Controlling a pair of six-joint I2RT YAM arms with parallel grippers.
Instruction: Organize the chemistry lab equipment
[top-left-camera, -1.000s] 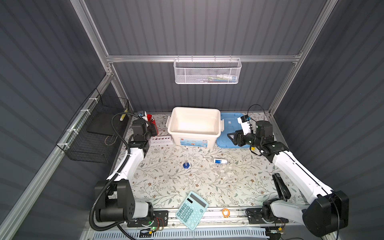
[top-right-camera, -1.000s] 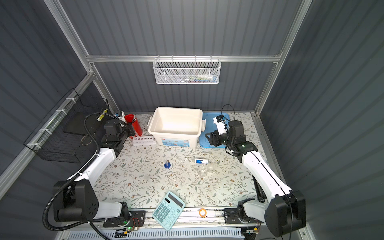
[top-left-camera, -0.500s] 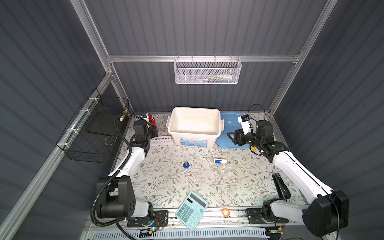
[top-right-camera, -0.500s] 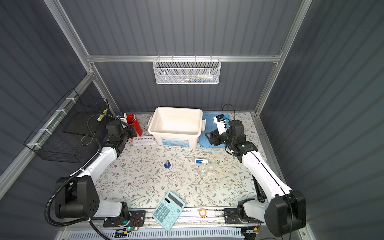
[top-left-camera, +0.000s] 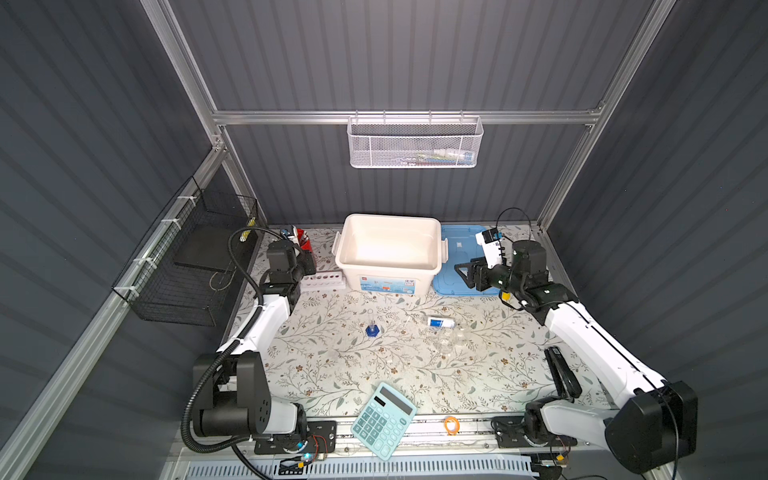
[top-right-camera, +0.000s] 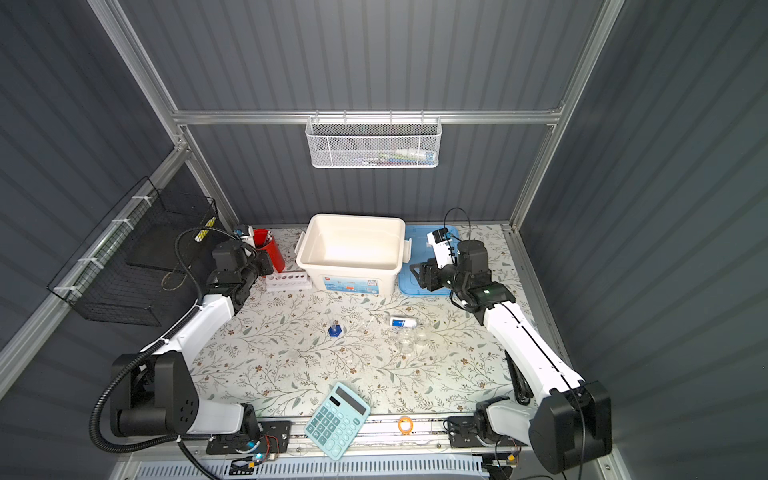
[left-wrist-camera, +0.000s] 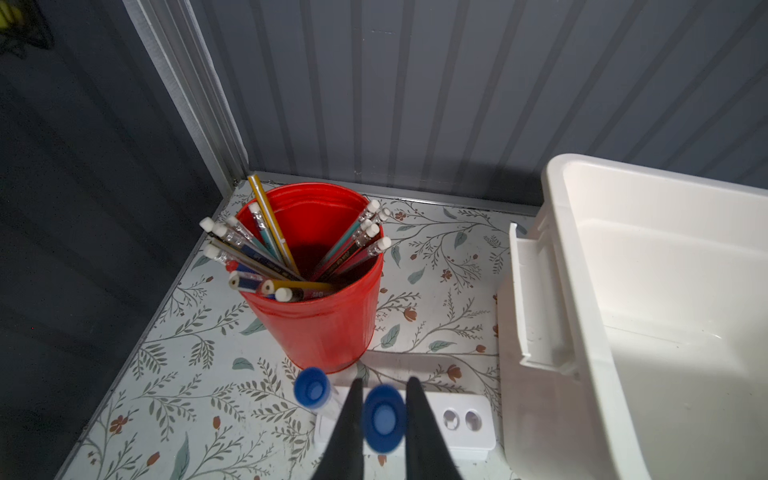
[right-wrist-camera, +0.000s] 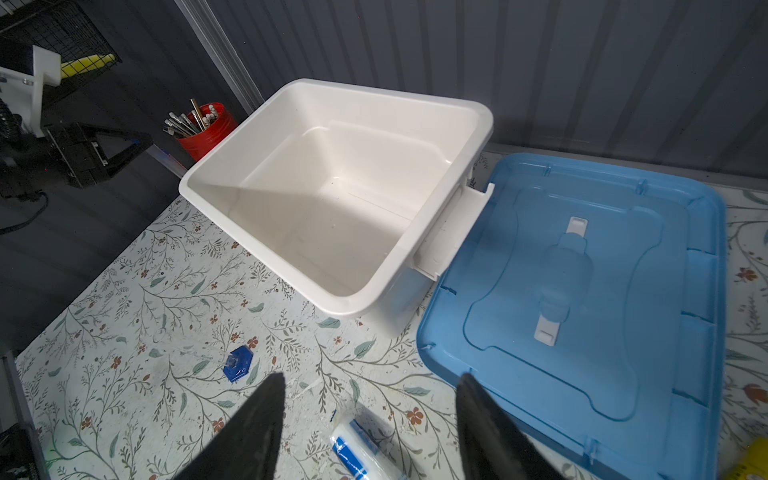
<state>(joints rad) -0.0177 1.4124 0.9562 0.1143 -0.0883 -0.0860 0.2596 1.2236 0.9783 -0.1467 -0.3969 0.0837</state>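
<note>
White plastic bin (top-left-camera: 353, 282) stood empty along the tabletop's far edge in both top views, with its flat blue lid (top-left-camera: 446, 282) beside it toward the far right corner. Loose at mid-tabletop sat a slim clear cylinder on a blue hexagonal foot (top-left-camera: 372, 329), a blue-and-white labelled bottle (top-left-camera: 440, 322) on its side, and small clear flasks (top-left-camera: 451, 338). None of these was stowed yet.

In the left wrist view, the left gripper (left-wrist-camera: 384, 382) pinched a blue-capped clear test tube (left-wrist-camera: 384, 419) above the white test-tube rack (left-wrist-camera: 457, 424). The rack stood near the far left corner, just in front of the red cup of pencils (left-wrist-camera: 324, 324). A second blue-capped test tube (left-wrist-camera: 312, 390) appeared to stand already in the rack's end hole.

In the right wrist view, the right gripper (right-wrist-camera: 372, 378) hung by the lid's near edge with fingers spread and nothing between them. The labelled bottle showed beneath it, untouched.

By my judgement, one tube was racked, one was about to be, and all the other glassware was left to sort.
</note>
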